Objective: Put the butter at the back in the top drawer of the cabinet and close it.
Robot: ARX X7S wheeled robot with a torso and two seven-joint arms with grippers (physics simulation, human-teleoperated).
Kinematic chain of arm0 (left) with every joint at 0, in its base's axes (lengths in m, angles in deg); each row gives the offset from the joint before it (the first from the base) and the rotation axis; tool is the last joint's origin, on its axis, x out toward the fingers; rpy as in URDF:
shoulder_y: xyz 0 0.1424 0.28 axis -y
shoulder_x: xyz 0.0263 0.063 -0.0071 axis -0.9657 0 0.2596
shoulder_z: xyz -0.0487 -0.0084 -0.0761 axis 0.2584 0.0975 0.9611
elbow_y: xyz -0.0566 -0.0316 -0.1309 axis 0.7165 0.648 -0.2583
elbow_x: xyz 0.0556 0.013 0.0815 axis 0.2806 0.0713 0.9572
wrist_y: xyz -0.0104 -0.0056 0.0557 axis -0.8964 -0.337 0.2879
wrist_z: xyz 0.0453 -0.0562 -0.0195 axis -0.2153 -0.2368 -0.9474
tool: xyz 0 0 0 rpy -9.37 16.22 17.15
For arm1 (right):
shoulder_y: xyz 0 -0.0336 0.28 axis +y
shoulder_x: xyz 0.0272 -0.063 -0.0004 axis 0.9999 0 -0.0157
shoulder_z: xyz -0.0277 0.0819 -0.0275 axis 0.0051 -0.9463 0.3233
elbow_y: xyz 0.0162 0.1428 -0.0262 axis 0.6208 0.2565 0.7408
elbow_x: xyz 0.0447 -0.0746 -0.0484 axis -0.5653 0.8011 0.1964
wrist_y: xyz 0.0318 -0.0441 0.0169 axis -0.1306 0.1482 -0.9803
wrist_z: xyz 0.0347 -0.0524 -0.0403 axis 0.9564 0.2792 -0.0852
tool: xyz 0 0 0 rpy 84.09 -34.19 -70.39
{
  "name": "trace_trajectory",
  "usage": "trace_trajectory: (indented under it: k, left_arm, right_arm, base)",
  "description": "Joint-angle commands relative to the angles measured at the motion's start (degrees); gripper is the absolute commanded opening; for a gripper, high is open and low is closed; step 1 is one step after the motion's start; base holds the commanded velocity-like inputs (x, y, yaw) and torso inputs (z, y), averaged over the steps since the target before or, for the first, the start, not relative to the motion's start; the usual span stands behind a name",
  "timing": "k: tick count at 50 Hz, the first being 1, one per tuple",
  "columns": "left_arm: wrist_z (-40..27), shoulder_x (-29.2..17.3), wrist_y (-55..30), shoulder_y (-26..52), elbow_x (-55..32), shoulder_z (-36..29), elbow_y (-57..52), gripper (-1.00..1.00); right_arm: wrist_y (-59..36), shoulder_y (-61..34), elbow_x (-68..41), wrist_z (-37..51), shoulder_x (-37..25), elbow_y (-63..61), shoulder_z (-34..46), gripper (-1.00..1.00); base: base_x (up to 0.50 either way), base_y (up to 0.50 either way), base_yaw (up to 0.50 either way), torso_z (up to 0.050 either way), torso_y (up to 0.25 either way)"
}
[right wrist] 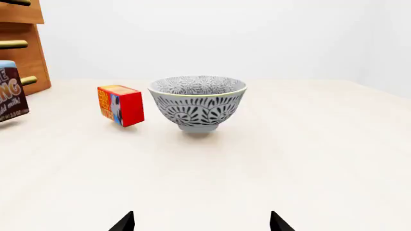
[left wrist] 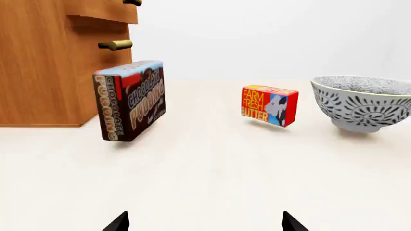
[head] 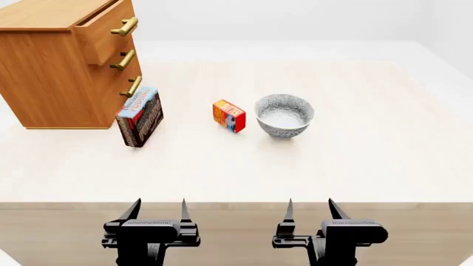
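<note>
The butter (head: 229,116) is a small red and orange box standing on the pale table between the pudding box and the bowl; it also shows in the left wrist view (left wrist: 269,105) and the right wrist view (right wrist: 120,105). The wooden cabinet (head: 52,72) stands at the far left, its top drawer (head: 103,33) pulled out a little past the two lower ones. My left gripper (head: 159,209) and right gripper (head: 310,208) hover open at the table's near edge, well short of the butter, with nothing between their fingers.
A dark "Chocolate Pudding" box (head: 139,117) stands upright just in front of the cabinet's lower drawers. A grey patterned bowl (head: 284,114) sits right of the butter. The table's near edge (head: 236,203) runs just ahead of both grippers.
</note>
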State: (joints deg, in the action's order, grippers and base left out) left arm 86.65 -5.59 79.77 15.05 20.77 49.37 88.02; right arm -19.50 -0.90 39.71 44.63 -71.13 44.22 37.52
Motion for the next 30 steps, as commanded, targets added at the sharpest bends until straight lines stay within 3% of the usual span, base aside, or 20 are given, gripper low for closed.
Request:
trace_trajectory:
  k: [1,30]
  left_arm:
    - [-1.08,-0.92,0.0,0.04,-0.79,-1.08,0.07,1.0]
    - [-5.62,-4.32,-1.28,0.4,-3.84,-4.46,-1.35,1.0]
  right_arm:
    - [-0.11,-0.06,-0.81,1.35,-0.85,0.02,1.09,1.0]
    - [-1.12,-0.4,-5.45,4.67,-4.35,-0.65,4.51,1.0]
  base:
    - [0.0,0.0,0.0,0.0,0.0]
    - [0.0,0.0,0.0,0.0,0.0]
